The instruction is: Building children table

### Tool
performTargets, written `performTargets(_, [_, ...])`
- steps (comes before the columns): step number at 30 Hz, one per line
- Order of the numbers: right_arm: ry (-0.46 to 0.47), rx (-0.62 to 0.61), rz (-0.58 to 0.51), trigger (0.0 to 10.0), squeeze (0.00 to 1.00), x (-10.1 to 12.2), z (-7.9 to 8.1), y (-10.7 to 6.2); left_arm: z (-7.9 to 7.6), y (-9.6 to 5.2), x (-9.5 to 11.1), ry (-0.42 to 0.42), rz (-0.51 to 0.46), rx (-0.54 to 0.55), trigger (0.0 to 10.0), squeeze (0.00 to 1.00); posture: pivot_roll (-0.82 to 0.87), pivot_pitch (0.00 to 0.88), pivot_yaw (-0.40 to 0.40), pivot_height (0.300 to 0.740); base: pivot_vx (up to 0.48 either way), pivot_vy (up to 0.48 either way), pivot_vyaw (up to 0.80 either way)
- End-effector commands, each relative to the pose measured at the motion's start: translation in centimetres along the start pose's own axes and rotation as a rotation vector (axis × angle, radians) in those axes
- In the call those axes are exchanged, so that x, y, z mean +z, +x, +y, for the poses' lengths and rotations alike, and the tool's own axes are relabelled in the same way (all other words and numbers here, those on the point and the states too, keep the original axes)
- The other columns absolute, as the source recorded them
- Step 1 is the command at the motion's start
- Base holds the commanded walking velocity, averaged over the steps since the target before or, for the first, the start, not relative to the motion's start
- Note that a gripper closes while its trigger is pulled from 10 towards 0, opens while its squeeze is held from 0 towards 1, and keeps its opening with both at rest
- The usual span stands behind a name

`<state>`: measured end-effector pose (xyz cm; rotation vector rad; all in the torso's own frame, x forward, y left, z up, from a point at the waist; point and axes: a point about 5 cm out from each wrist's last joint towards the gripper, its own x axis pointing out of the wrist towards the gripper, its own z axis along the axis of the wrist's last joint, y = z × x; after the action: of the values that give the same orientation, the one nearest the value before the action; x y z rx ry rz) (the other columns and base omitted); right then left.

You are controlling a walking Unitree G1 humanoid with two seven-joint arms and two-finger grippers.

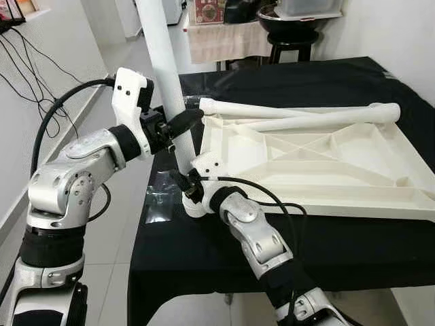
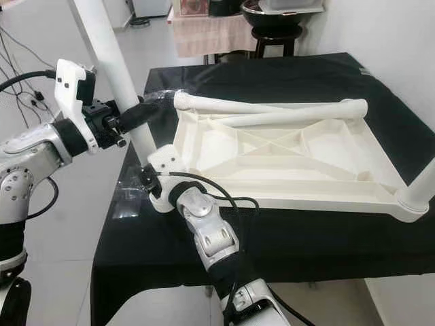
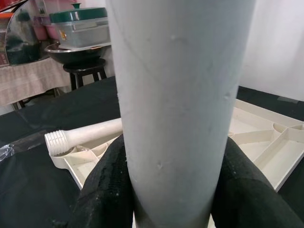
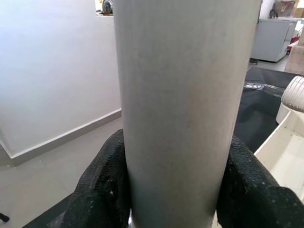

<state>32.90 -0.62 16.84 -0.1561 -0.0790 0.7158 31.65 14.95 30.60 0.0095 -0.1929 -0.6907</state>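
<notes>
My right gripper (image 1: 185,182) is nearest to me, low at the near left corner of the upturned tabletop (image 1: 319,159), its black fingers (image 4: 102,185) clamped on either side of the white table leg (image 1: 165,75) just above the corner socket (image 1: 204,166). Higher up the same leg, my left gripper (image 1: 182,123) comes in from the left side, its fingers (image 3: 107,187) pinched on the tube too. So both my grippers hold one leg, right below, left above. The leg's long axis runs nearly upright, leaning a little away toward the upper left, with its foot at the socket; I judge the coming move is to bring that axis square to the tabletop and turn or press it home, and the right gripper, being closer to the joint, steers that. Whether the leg is already seated I cannot tell. The tabletop lies ribs up on the black-clothed table (image 1: 319,251). Farther off, two loose legs (image 1: 299,115) lie across its far edge, long axes running left to right, one threaded end (image 3: 58,141) showing.
</notes>
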Motion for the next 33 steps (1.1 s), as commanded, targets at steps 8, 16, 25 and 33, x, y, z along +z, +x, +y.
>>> performTargets(8, [0.029,0.281,-0.067,10.0,1.00,0.5,-1.2,1.2,0.1,-0.1,-0.2,0.023,0.017,0.004,0.0,0.00,0.01,0.066,0.049,0.740,0.000,0.000,0.00])
performTargets(16, [-0.019,0.508,-0.085,10.0,0.00,2.6,-3.4,1.3,0.0,-0.2,-0.2,0.023,0.019,-0.005,0.0,0.00,0.01,0.068,0.053,0.740,0.000,0.000,0.00])
performTargets(25, [-0.013,0.549,-0.046,0.0,0.00,2.2,-3.7,2.0,-0.1,-0.3,-0.2,0.029,0.022,-0.017,0.0,0.00,0.02,0.073,0.058,0.740,0.000,0.000,0.00])
performTargets(33, [0.009,0.571,-0.031,0.0,0.00,1.4,-3.8,1.8,-0.2,-0.3,-0.2,0.032,0.027,-0.024,0.0,0.00,0.02,0.078,0.062,0.740,0.000,0.000,0.00])
